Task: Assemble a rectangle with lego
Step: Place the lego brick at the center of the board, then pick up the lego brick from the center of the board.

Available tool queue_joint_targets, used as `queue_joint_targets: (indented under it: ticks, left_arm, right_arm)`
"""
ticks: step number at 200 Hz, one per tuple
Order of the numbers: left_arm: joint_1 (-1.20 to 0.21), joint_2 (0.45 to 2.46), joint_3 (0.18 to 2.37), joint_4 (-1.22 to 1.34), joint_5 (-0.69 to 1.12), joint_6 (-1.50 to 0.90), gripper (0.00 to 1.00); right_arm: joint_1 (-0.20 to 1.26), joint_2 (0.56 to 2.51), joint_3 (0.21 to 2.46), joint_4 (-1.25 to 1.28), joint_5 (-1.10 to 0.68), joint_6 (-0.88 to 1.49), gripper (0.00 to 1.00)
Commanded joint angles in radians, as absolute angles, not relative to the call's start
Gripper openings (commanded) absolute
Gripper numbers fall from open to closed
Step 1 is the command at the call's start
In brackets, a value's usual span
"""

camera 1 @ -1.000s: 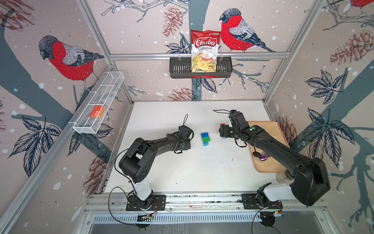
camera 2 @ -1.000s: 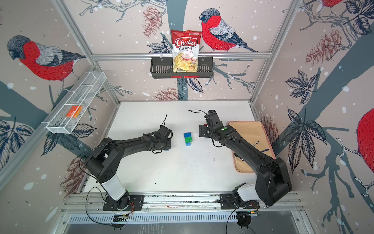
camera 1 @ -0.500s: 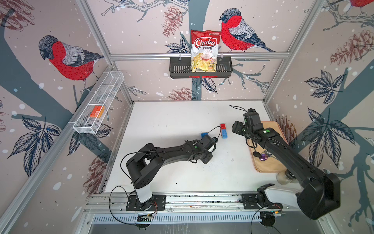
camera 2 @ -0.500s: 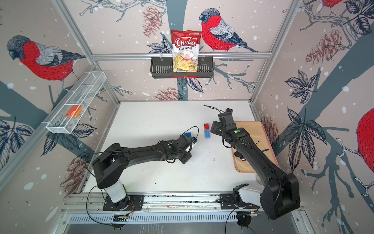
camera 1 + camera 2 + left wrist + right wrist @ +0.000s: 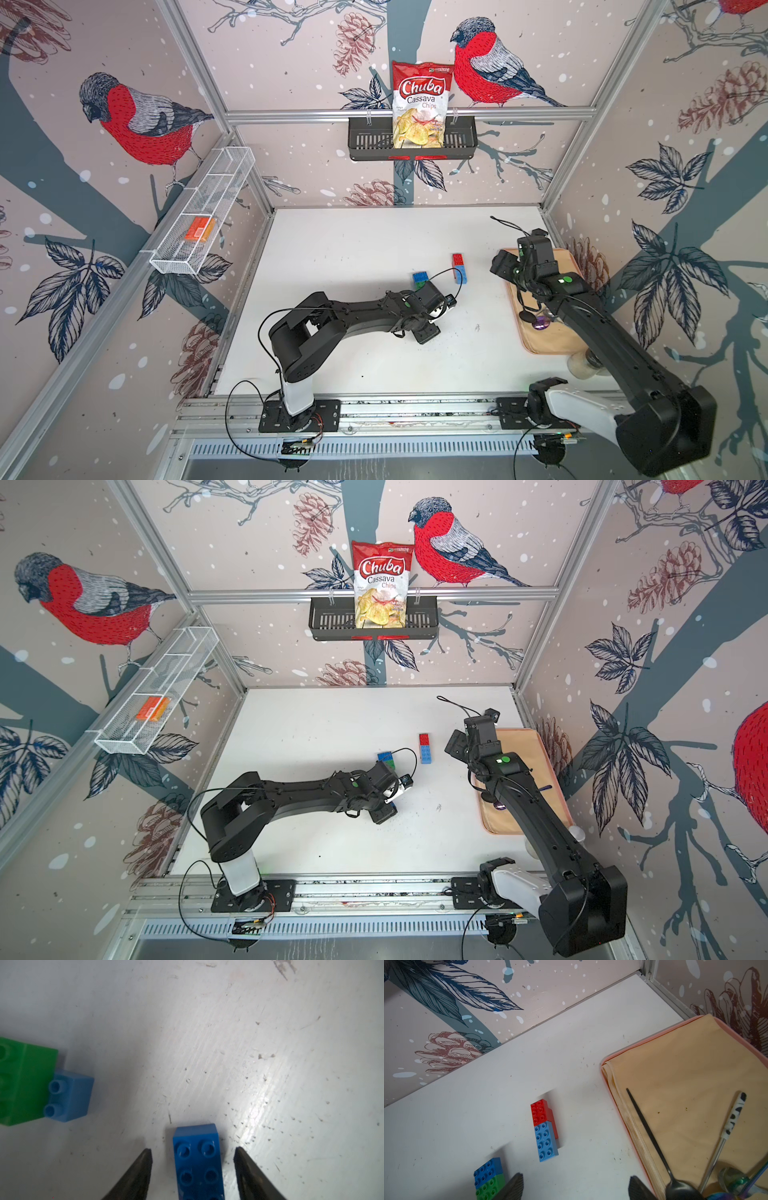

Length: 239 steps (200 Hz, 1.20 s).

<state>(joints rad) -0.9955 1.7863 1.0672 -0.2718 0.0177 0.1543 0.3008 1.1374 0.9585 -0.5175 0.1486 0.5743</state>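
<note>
My left gripper [image 5: 192,1149] stands apart around the blue brick [image 5: 199,1167] on the table [image 5: 249,1043], not touching. The brick seems light, stiff and smooth; I would pinch its long flat sides. My right gripper [image 5: 575,1176] is apart, empty.

Two high overhead views, two close wrist views

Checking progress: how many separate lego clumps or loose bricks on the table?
3. Red and light-blue plastic brick stack nearest the pink tray; dark-blue and green brick stack beside it; loose dark-blue brick between the left hand's open fingers. More may be hidden.
</note>
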Motion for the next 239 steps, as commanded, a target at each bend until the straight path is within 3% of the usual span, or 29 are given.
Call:
queue_joint_targets:
  ticks: [1, 30, 63, 90, 131, 239]
  left_arm:
    - [-0.992, 1.711, 1.031, -0.231, 0.0, 0.152, 0.69]
    - [-0.856, 1.466, 0.89, -0.094, 0.127, -0.027, 0.71]
    - [-0.59, 1.094, 0.623, 0.145, 0.192, -0.36, 0.83]
    - [-0.413, 0.919, 0.533, 0.16, 0.298, -0.476, 0.91]
    - [-0.263, 0.896, 0.518, 0.098, 0.407, -0.478, 0.91]
    - [-0.212, 0.93, 0.488, 0.147, 0.467, -0.474, 0.92]
  right_arm:
    - [0.309, 1.149, 0.975, -0.532, 0.08, 0.532, 0.83]
    - [0.405, 1.194, 0.992, -0.537, -0.022, 0.462, 0.79]
    - [0.618, 1.329, 1.037, -0.609, -0.055, 0.369, 0.79]
    - [0.739, 1.423, 1.037, -0.632, -0.097, 0.294, 0.78]
    - [0.87, 1.588, 1.073, -0.657, -0.129, 0.2, 0.79]
    - [0.927, 1.791, 1.131, -0.638, -0.047, 0.181, 0.76]
